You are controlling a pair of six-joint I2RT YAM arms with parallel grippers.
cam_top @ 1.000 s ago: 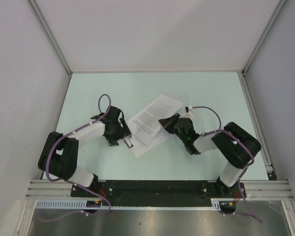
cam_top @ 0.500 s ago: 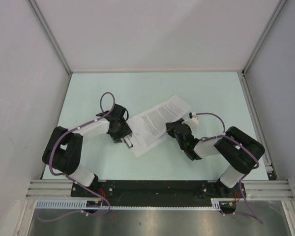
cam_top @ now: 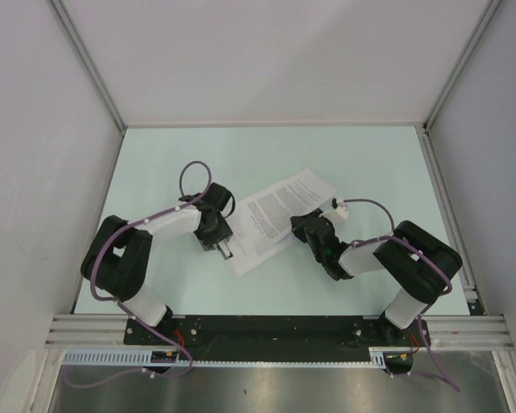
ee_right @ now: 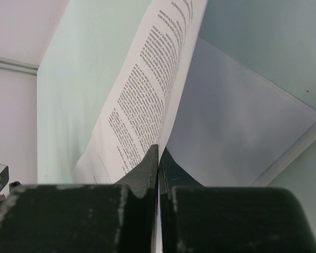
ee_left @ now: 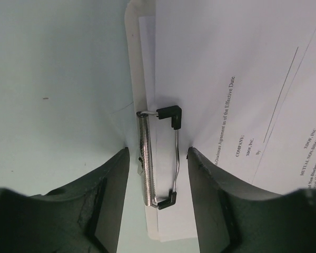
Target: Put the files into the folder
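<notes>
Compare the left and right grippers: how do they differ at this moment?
The left gripper has its fingers open on either side of the clip of the folder, holding nothing. The right gripper has its fingers shut on the edge of a printed sheet. The left gripper looks down on flat paper, while the right gripper holds its sheet tilted up off the folder. Both work at the same folder, from opposite sides.
</notes>
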